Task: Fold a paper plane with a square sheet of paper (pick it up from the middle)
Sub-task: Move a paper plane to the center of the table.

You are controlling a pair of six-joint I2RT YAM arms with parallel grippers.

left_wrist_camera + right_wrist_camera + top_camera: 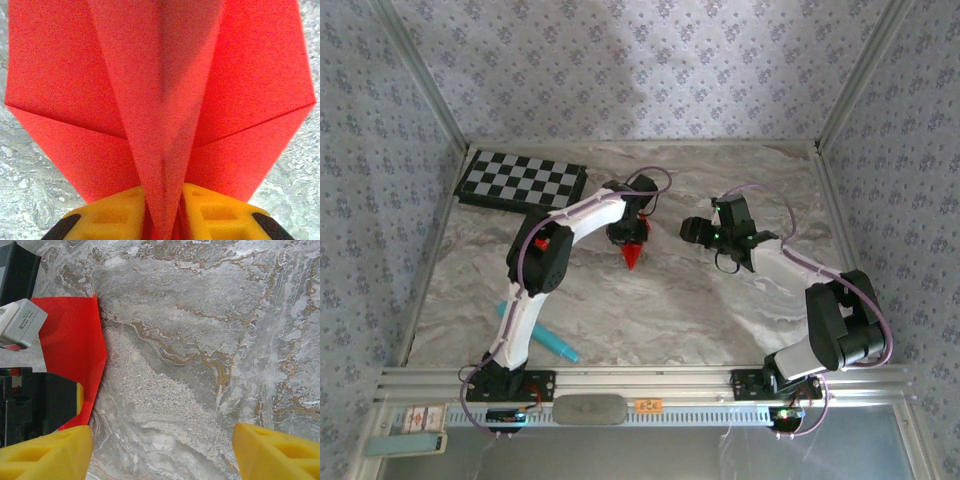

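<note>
The marble-patterned tabletop [700, 310] sits inside walls of flowered wallpaper. The paper plane [160, 100], bright red and creased, spreads its wings flat ahead of your left pincer [164, 194]. Its raised centre fold runs back between the two yellow fingers [115, 215]. Those fingers stand close on either side of the fold, but you cannot tell whether they press it. Your right pincer [162, 445] is spread wide with nothing between its fingers and bare marble beneath. One wing edge lies just beside the finger on the left of its wrist view. Off to the left pincer's far left lies a chequered board [520, 180]. Behind that pincer, near its arm's base, lies a teal pen [555, 343].
</note>
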